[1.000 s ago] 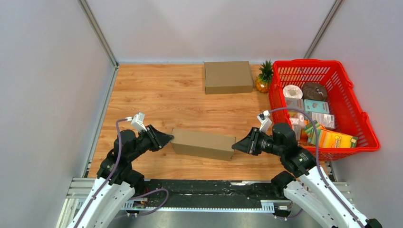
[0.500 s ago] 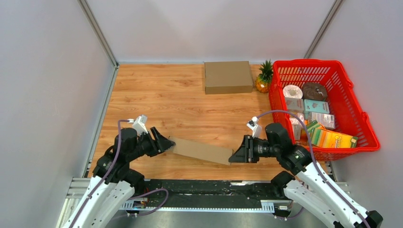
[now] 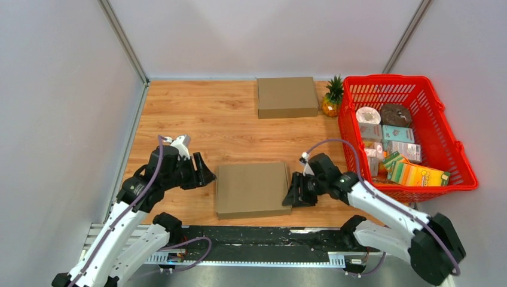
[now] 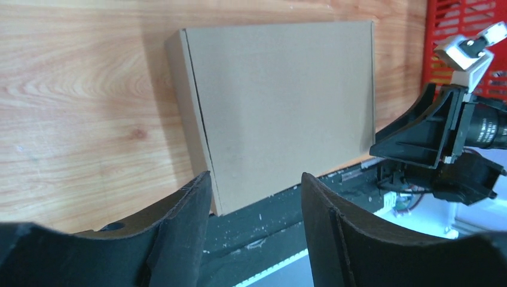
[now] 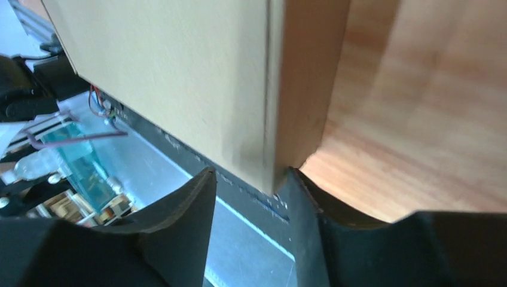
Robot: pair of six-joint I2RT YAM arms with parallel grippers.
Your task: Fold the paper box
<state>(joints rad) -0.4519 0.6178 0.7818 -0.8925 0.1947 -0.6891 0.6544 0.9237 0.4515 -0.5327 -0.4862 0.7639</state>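
L gripper (image 3: 206, 175) is being held open, jaws spread wide, well above the paper box's L side w/o touching its L wall, prob. being kept ready to steady or square it. R gripper (image 3: 293, 196) is likewise being held w/ jaws parted, set at the box's near-R corner. In the R wrist view that corner is being framed btwn the jaws, not clamped. Box is lying flat, top closed, on the bench (image 3: 197, 119) near its front edge, btwn both arms. Whether the tabs are tucked can't be told. The underside is being hidden, and any R-side contact is being blurred.
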